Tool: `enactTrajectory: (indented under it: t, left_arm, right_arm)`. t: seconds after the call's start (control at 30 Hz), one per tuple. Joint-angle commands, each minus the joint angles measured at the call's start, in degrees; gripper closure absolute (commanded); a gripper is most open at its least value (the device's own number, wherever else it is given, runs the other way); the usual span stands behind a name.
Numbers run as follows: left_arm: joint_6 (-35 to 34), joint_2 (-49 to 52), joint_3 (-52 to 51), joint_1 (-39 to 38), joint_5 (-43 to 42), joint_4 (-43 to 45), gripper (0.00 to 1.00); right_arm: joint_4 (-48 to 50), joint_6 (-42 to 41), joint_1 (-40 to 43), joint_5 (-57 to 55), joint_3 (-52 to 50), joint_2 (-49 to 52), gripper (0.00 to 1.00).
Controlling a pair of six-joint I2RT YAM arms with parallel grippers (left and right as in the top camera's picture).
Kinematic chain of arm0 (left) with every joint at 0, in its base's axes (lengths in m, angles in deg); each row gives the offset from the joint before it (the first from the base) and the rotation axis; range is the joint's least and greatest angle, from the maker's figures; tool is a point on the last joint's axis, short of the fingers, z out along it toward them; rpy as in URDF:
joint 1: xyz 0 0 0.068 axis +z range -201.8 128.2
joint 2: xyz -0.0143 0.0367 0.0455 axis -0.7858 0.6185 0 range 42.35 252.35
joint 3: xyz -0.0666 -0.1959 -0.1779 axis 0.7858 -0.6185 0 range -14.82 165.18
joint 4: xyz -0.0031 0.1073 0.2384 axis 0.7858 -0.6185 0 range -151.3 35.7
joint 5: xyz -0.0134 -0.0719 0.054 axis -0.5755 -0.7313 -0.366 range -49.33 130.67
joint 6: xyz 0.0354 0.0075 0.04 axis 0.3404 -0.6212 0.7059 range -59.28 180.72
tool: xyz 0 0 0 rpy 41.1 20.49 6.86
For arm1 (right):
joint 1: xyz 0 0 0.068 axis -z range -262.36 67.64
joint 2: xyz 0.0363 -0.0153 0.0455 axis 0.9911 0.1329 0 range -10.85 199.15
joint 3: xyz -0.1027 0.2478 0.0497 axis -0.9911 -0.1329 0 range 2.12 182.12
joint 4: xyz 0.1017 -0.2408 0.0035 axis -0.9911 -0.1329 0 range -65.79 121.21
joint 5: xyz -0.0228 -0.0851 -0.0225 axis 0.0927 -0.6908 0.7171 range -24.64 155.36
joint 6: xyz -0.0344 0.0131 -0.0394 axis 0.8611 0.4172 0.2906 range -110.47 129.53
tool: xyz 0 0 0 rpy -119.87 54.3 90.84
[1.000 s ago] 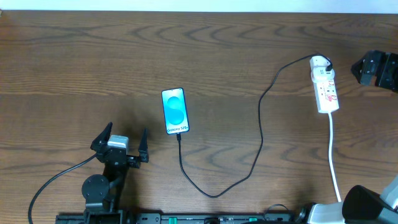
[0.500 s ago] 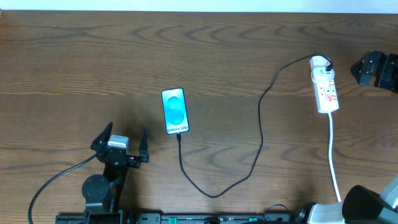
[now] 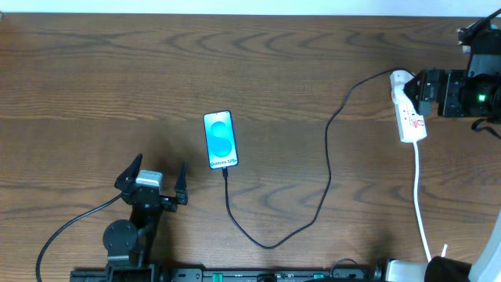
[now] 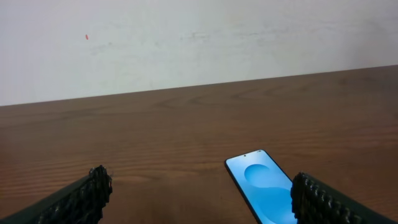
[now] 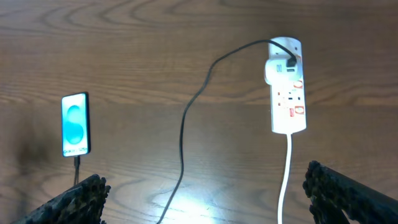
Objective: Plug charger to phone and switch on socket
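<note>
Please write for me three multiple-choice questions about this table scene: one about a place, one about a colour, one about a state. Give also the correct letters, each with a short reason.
1. In the overhead view, where is the phone relative to the socket?
A) left of it
B) right of it
C) on top of it

2. What colour is the charger cable?
A) white
B) red
C) black

3. In what state is the left gripper?
A) shut on the phone
B) open, holding nothing
C) shut on the charger

Answers:
1 A: the phone lies near the middle, and the socket is far to the right.
2 C: a thin black line runs from the phone's lower edge to the socket.
3 B: its fingers stand wide apart and touch nothing.
</note>
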Motion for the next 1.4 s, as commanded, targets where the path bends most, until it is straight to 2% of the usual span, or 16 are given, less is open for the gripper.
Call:
enactTrajectory:
  t: [0.0,0.13,0.33,0.7,0.97,1.37]
  left_arm:
    - [0.2,-0.3,-0.6,0.3,-1.9,-2.6,0.06]
    - [0.2,-0.3,-0.6,0.3,-1.9,-2.6,0.06]
    - [0.2,-0.3,-0.6,0.3,-1.9,-2.6,0.06]
    - [0.2,-0.3,-0.6,0.3,-1.9,-2.6,0.06]
    - [0.2,-0.3,-0.6,0.3,-1.9,-2.6,0.05]
    - [0.2,-0.3,-0.6,0.3,-1.9,-2.6,0.06]
  right_arm:
    - [-0.1,-0.4,-0.5,0.3,-0.3,-1.9,0.01]
    - [0.0,-0.4,-0.7,0.3,-3.4,-4.2,0.01]
    - [-1.2,-0.4,-0.7,0.3,-19.8,-13.4,0.01]
    - [-3.9,-0.4,-0.7,0.3,-23.1,-23.8,0.01]
    - [-4.0,-0.4,-0.7,0.3,-38.4,-34.9,0.01]
    - [-3.1,-1.0,-0.6,0.4,-49.8,-45.3,0.01]
